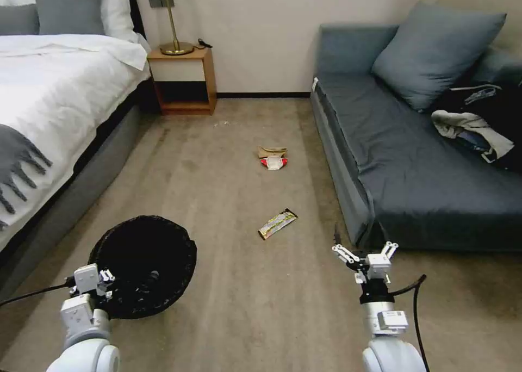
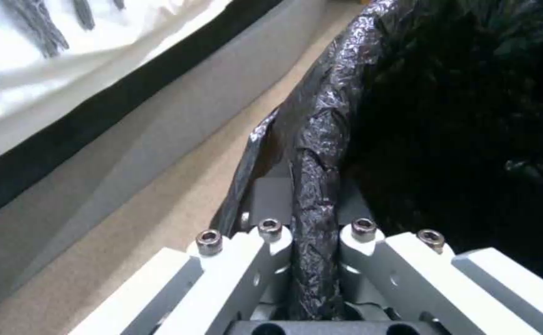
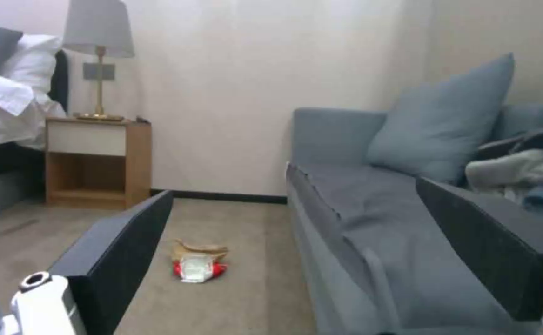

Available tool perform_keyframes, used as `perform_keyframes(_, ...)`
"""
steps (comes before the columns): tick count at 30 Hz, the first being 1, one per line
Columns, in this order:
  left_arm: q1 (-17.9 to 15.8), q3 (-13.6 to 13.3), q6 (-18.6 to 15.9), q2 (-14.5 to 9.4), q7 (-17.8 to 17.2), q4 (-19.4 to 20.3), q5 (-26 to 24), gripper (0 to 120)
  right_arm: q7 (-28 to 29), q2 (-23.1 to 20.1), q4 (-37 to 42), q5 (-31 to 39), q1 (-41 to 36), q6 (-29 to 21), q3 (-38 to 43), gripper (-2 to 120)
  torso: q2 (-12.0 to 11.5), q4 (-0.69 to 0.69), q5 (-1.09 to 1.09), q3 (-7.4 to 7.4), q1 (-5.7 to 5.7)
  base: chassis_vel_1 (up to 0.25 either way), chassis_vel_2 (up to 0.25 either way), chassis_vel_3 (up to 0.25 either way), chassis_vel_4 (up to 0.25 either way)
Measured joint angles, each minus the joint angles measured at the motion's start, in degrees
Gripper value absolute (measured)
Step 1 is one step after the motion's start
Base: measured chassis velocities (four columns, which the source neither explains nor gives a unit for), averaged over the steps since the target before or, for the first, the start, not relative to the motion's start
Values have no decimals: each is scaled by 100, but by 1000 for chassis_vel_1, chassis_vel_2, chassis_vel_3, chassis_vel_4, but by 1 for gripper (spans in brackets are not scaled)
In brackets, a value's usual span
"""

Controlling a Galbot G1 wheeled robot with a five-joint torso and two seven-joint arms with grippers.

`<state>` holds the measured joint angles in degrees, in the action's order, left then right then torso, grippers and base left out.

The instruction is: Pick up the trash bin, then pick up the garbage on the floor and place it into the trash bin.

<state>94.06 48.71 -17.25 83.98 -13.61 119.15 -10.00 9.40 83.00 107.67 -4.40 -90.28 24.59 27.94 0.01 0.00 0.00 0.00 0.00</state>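
The left gripper (image 1: 103, 279) is at the lower left of the head view and it is clenched on the rim of the trash bin (image 1: 142, 266); in the left wrist view its fingers (image 2: 246, 260) press from both sides on the crinkly black bag (image 2: 321, 139) that covers the rim. The bin is tilted, its dark mouth turned up toward the camera, close to the bed (image 1: 54, 105) at the left edge.

The right gripper (image 1: 365, 251) is at the lower right of the head view, near the front corner of the grey sofa (image 1: 413, 160); its fingers (image 1: 341, 250) are spread wide and hold nothing.

The gold-and-black wrapper (image 1: 278, 223) lies on the carpet (image 1: 228, 160) in the middle of the frame; farther up the red-and-white packet (image 1: 273, 162) touches the crumpled tan paper (image 1: 272, 151); both also appear between the right fingers in the right wrist view.
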Motion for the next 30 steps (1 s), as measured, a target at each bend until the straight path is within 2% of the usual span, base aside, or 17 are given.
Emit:
perform_keyframes(7, 27, 22, 47, -44, 3, -1, -8, 5, -348, 14, -165, 429, -16, 154, -92, 100, 0, 0, 0, 0, 0, 0, 0, 0, 0)
perform_keyframes(13, 24, 23, 50, -82, 12, -2, -8, 5, -582, -43, -194, 476, 17, 191, -162, 100, 0, 0, 0, 0, 0, -26, 23, 24, -19)
perform_keyframes(30, -19, 33, 50, -68, 22, -51, -5, 5, -617, -82, -372, 468, 161, 179, -282, 100, -1, 0, -1, 1, 0, -171, 161, 163, -171)
